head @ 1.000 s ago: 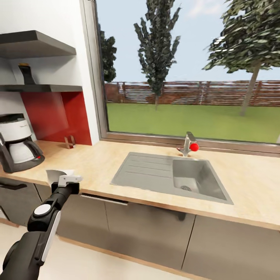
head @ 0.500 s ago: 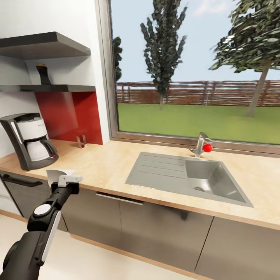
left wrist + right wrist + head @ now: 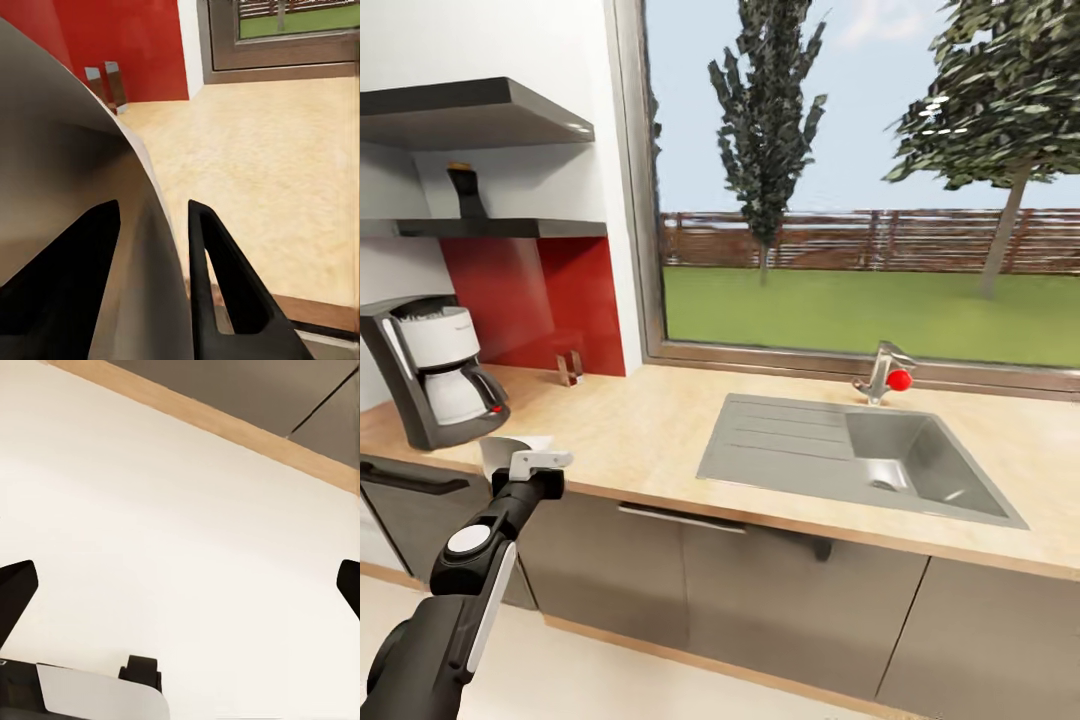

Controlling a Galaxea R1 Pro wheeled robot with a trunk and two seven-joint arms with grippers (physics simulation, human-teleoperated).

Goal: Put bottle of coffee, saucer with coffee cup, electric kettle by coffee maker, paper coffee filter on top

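My left gripper (image 3: 512,452) is closed on the paper coffee filter (image 3: 71,225), held at the counter (image 3: 650,420) edge just right of the coffee maker (image 3: 435,365). The filter hides the left part of my left wrist view. The bottle of coffee (image 3: 464,190) stands on the shelf (image 3: 510,228). My right jaws (image 3: 180,585) are spread wide over pale floor (image 3: 172,525), tips cut off at the frame edges.

We see left gripper (image 3: 520,458) holding paper coffee filter (image 3: 510,452) at countertop (image 3: 640,430) edge; coffee maker (image 3: 435,368) at its 10 o'clock.
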